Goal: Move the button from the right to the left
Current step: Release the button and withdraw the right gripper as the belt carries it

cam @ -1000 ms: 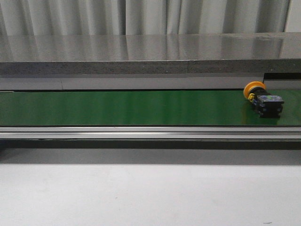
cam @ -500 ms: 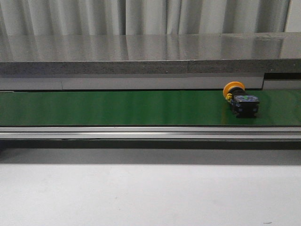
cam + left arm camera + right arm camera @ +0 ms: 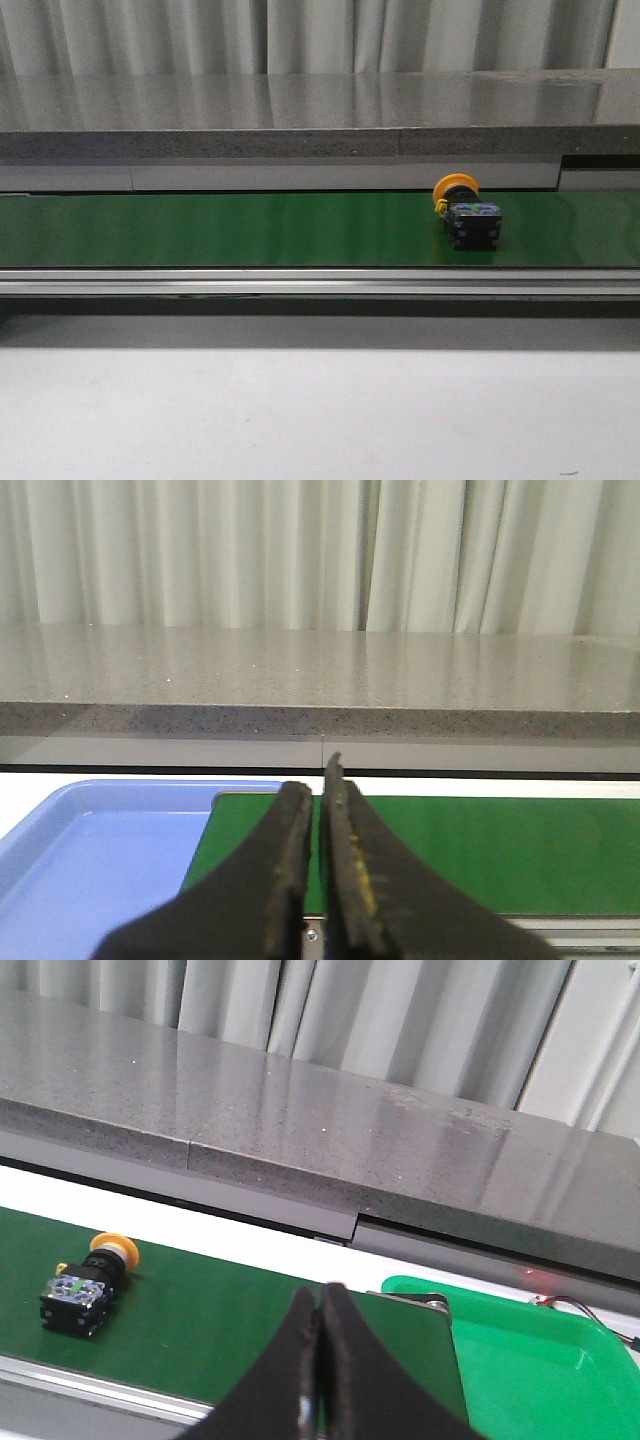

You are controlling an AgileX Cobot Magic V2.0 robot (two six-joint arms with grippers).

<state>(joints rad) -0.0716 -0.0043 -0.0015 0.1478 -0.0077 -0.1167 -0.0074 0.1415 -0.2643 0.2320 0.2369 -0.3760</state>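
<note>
Industrial test cell, green conveyor belt [image 3: 220, 228], sorting trays [image 3: 90, 845], grey curtains [image 3: 300, 35]

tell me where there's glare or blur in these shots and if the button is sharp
Front view: pale reflections streak the grey counter top, soft sheen on the green belt; the button is small and slightly soft. Left wrist view: the left gripper is close and blurred at its base. Right wrist view: the button is reasonably clear; the right gripper is dark and featureless.
</note>
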